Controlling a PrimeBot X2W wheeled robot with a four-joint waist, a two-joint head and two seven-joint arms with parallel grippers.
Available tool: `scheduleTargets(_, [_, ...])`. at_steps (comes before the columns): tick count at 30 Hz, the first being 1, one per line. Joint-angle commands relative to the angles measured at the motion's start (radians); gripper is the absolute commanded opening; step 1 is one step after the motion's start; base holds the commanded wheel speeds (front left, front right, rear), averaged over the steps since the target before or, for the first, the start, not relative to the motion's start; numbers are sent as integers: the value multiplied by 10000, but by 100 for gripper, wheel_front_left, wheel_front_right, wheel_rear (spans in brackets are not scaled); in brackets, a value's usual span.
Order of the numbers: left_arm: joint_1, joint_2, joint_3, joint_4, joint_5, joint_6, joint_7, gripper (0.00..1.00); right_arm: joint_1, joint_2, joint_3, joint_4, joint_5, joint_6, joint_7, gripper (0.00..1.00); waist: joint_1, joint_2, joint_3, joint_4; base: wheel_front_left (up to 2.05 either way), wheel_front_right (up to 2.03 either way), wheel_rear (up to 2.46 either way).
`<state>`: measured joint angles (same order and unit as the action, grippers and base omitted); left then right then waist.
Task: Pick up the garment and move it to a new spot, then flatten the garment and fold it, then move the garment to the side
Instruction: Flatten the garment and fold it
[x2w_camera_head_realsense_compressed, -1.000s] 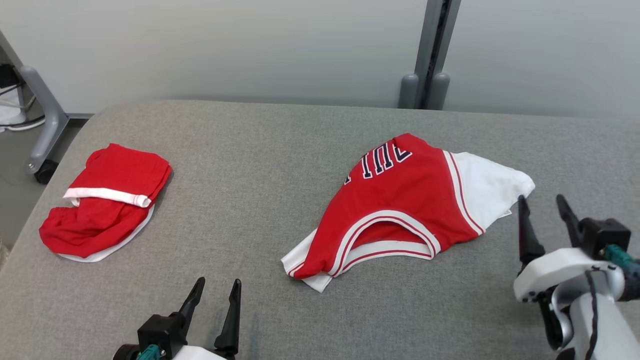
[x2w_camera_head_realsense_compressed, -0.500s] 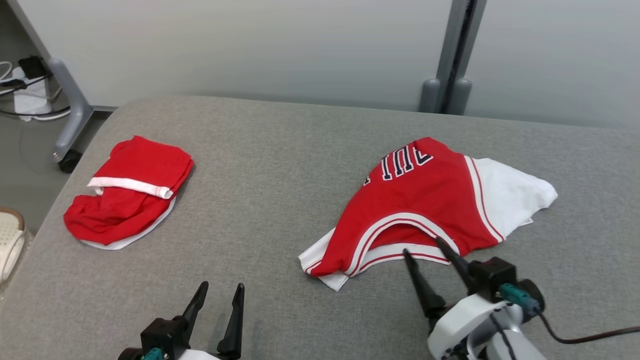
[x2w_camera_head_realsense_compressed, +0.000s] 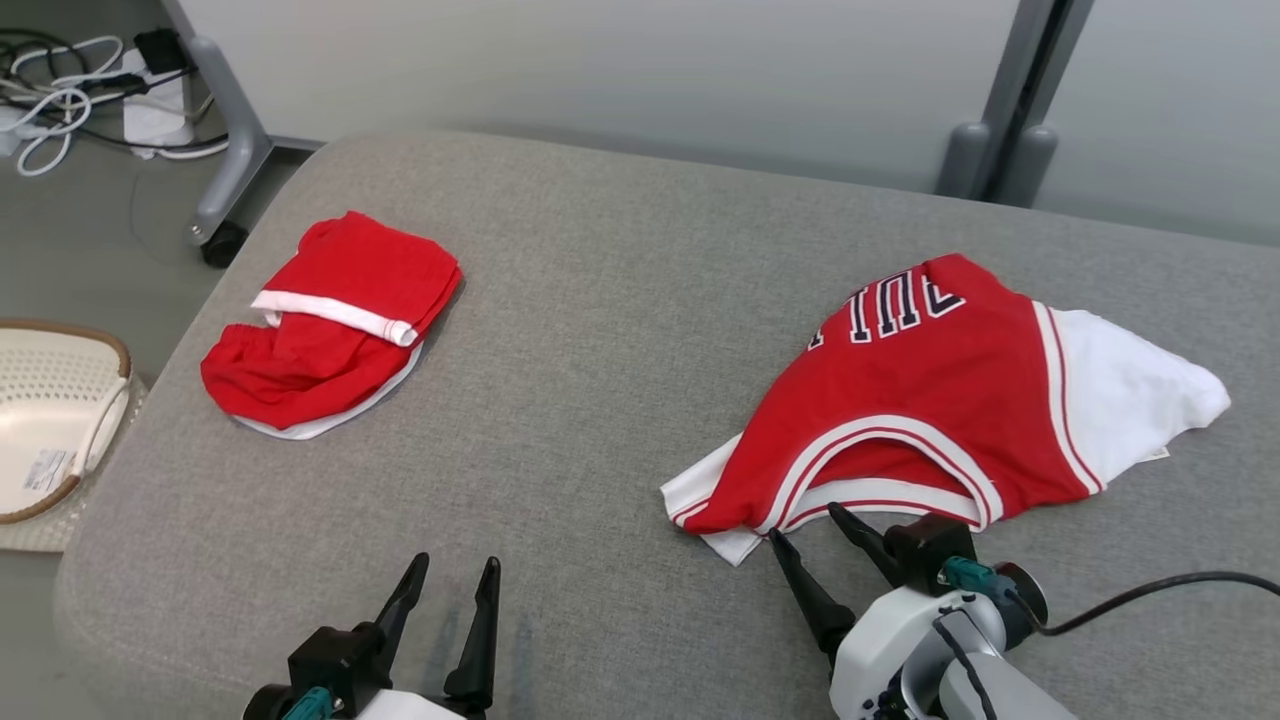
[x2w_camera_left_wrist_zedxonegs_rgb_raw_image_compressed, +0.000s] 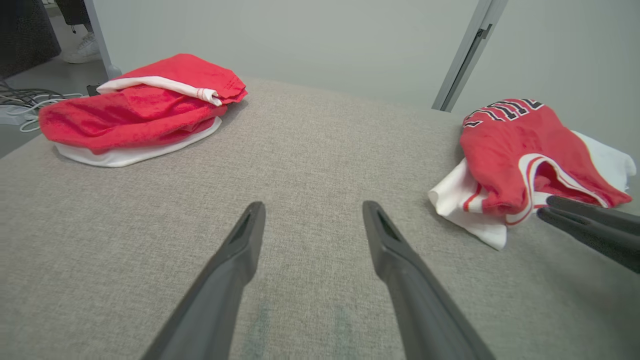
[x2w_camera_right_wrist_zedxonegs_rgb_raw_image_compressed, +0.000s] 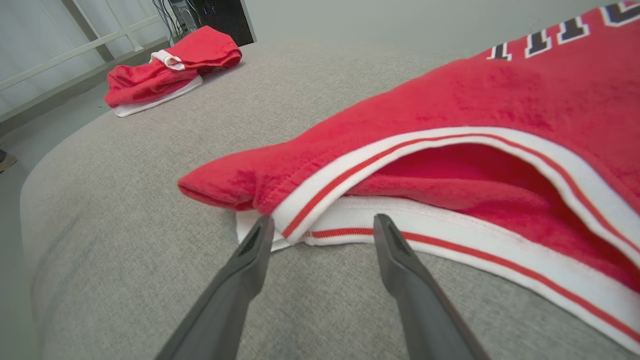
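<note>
At the near edge of the grey cushion (x2w_camera_head_realsense_compressed: 600, 300), swung the right gripper (x2w_camera_head_realsense_compressed: 805, 523) from the white end of the jersey (x2w_camera_head_realsense_compressed: 920, 400), rumpled by the right edge, to its striped trim (x2w_camera_right_wrist_zedxonegs_rgb_raw_image_compressed: 345, 220); spread wide, empty. Kept the left gripper (x2w_camera_head_realsense_compressed: 455, 560) spread, idle. Pick-up judged next.

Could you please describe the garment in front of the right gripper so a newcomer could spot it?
On the grey padded table, look right, just beyond the open right gripper. The jersey there is red with a white panel and dark block letters; the folded red bundle at the left shows no lettering.
</note>
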<state>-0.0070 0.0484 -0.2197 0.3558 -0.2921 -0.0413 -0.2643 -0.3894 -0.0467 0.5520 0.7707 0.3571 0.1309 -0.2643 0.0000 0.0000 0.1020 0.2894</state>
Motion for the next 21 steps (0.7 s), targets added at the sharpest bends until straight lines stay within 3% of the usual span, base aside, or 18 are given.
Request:
scheduleTargets(1, [-179,39,12,-40,-19,45,-2,100,-118,-77,-33,80,107,-3,-1,100,0,0,144,145,0,0,0])
scheduleTargets(5, [-295,37,-44,-73,-120,83,-2,100,-455,-72,233,473,317,-3,-1,100,0,0,390,342,0,0,0])
scheduleTargets(6, [-304,37,-58,-80,-140,97,-2,100,-522,-73,277,480,359,-3,-1,88,0,0,433,362,0,0,0])
scheduleTargets(7, [-306,37,-69,-80,-151,97,-2,100,-588,-72,315,480,383,-3,-1,48,0,0,463,371,0,0,0])
scheduleTargets(9, [-335,39,-73,-79,-176,129,-2,100,-718,-72,434,438,427,-3,-1,0,0,0,509,369,0,0,0])
scheduleTargets(21, [-282,39,-60,16,-312,158,-2,100,-2335,-94,-338,-1815,253,-1,-1,0,0,0,16,-64,0,0,0])
